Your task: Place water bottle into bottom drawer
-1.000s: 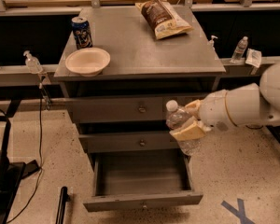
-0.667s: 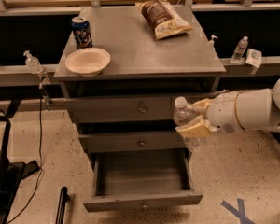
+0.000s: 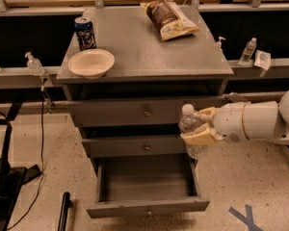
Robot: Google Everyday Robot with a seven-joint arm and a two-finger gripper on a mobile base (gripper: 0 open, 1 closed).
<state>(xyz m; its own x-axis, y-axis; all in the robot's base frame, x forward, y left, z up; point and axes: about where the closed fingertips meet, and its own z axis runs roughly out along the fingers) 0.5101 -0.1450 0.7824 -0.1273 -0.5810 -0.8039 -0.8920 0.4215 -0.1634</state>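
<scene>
The water bottle (image 3: 189,124), clear crinkled plastic with a pale cap, stands upright in my gripper (image 3: 201,127), whose cream fingers are shut on its body. The white arm reaches in from the right edge. The bottle hangs in front of the right ends of the upper two drawers, above the right wall of the bottom drawer (image 3: 147,207). That drawer is pulled out, a deep grey box with a small knob on its front, and nothing shows inside it.
On the grey cabinet top (image 3: 149,57) sit a pale bowl (image 3: 91,63), a blue drink can (image 3: 85,32) and a chip bag (image 3: 169,18). Pump bottles (image 3: 33,64) stand on side ledges. A cable and dark equipment (image 3: 5,177) lie on the floor at left.
My gripper with the bottle has shifted a little to the right, from the cabinet front toward its right edge. The drawer has stayed open and still.
</scene>
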